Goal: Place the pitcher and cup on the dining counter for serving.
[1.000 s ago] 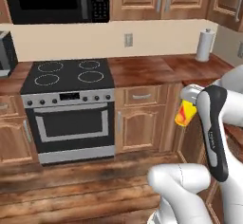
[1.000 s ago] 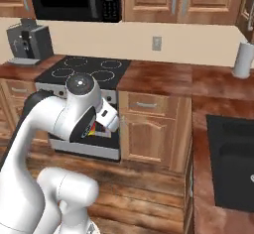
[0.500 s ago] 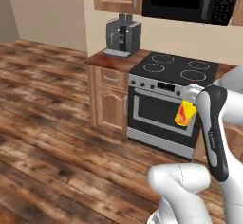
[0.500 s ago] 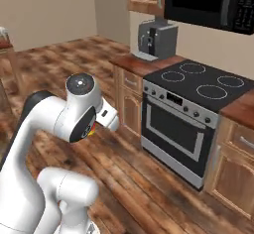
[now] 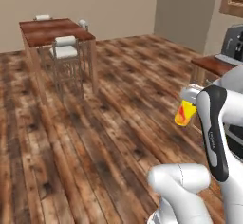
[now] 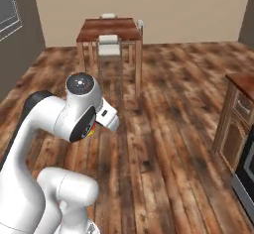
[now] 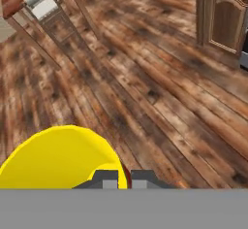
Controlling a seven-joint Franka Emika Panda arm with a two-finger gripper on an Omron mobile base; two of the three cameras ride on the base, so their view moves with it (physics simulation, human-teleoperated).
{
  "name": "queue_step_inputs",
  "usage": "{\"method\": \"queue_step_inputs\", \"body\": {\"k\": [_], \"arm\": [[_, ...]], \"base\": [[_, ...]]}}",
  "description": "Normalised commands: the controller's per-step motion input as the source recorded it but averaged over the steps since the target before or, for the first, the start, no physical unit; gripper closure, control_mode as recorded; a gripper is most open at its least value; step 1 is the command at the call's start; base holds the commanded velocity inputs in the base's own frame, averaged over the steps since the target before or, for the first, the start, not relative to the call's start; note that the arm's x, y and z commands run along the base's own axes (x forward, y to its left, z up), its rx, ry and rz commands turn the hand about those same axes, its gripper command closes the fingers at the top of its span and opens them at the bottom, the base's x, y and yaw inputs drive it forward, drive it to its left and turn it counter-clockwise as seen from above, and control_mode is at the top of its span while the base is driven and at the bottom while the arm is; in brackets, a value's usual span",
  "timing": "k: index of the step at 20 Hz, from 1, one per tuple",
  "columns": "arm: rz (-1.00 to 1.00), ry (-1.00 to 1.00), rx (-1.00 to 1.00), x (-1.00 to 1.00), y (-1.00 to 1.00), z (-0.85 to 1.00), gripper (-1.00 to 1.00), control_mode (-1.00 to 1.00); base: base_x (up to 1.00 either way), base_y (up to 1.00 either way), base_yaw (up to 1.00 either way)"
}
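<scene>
My gripper (image 7: 124, 179) is shut on the cup (image 7: 58, 157), a bright yellow tumbler with a red mark, held close in front of the arm. From the left base the cup (image 5: 184, 113) hangs tilted under the hand (image 5: 191, 95), well above the wood floor. The right base view gives just a sliver of the cup (image 6: 91, 129) behind the arm's round joint. The dining counter (image 5: 50, 31), a reddish-brown table on thin legs, stands far ahead across the floor; it is also in the right base view (image 6: 109, 29) and, in the hand view, at the top left corner (image 7: 13, 0). The pitcher is out of view.
White-cushioned stools (image 5: 65, 48) (image 6: 109, 47) stand around the table. A wood cabinet end (image 6: 237, 111) with a counter top (image 5: 212, 65) and a grey coffee machine (image 5: 233, 41) lies to the right. Open plank floor stretches between me and the table.
The whole picture has swung from the stove and cabinets to the open floor and the dining table, so the base has turned. The cup stays in the shut gripper.
</scene>
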Motion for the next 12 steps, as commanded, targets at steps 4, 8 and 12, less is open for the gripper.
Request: {"method": "queue_step_inputs", "body": {"k": [4,8,12], "arm": [[0.00,0.00,0.00,0.00,0.00,0.00,1.00,1.00],[0.00,0.00,0.00,0.00,0.00,0.00,1.00,1.00],[0.00,0.00,0.00,0.00,0.00,0.00,1.00,1.00]], "base": [[0.57,0.05,0.73],[0.99,-0.25,0.29],[1.00,-0.51,0.09]]}}
